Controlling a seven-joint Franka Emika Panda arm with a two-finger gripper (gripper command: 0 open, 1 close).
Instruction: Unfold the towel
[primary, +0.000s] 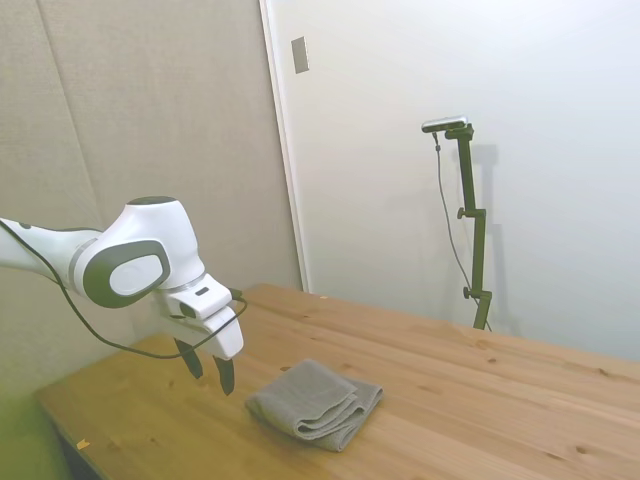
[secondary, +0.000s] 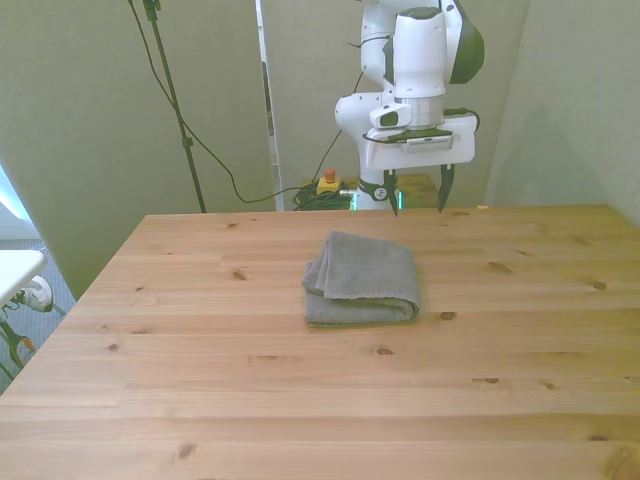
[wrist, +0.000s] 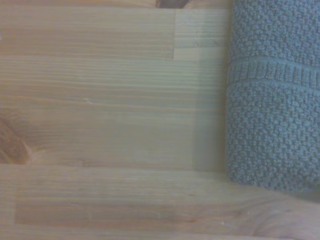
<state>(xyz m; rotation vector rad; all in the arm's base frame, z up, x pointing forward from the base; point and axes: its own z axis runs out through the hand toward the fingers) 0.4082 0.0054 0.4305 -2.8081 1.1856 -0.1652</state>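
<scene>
White Franka arm reaches in low over the wooden table, wrist housing tilted down, gripper hanging above bare wood just beside the towel, touching nothing, its two dark fingers pointing down and spread apart with nothing between them. One towel only, grey-olive, folded into a thick pad with layered edges showing, lies flat near the middle of the table, in the front view just in front of the gripper. Wrist view shows one woven edge of the towel lying on the planks.
</scene>
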